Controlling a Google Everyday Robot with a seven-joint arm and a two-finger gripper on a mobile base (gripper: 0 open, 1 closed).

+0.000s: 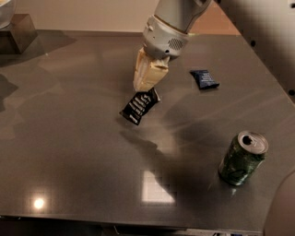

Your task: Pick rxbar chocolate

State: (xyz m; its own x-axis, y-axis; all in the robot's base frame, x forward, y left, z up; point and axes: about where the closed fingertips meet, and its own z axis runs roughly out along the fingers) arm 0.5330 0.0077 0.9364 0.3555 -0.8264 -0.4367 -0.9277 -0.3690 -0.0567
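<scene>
The gripper [150, 87] hangs over the middle of the dark table [69, 152], its cream fingers [146, 73] pinched on the upper end of the rxbar chocolate [138, 107], which dangles tilted just above the surface, a blue packet [204, 79] near it and a green can [243, 158] well apart.

Dark grey glossy tabletop [69, 152] is being lit from above; a square light patch [158, 186] and a small round glare [38, 203] are being reflected near its front edge. A pale wall [92, 14] is being glimpsed behind, a dark block [18, 34] being kept at the far left corner. The gripper [146, 87], closed on the rxbar chocolate [139, 106], is being held over the table's middle.
</scene>
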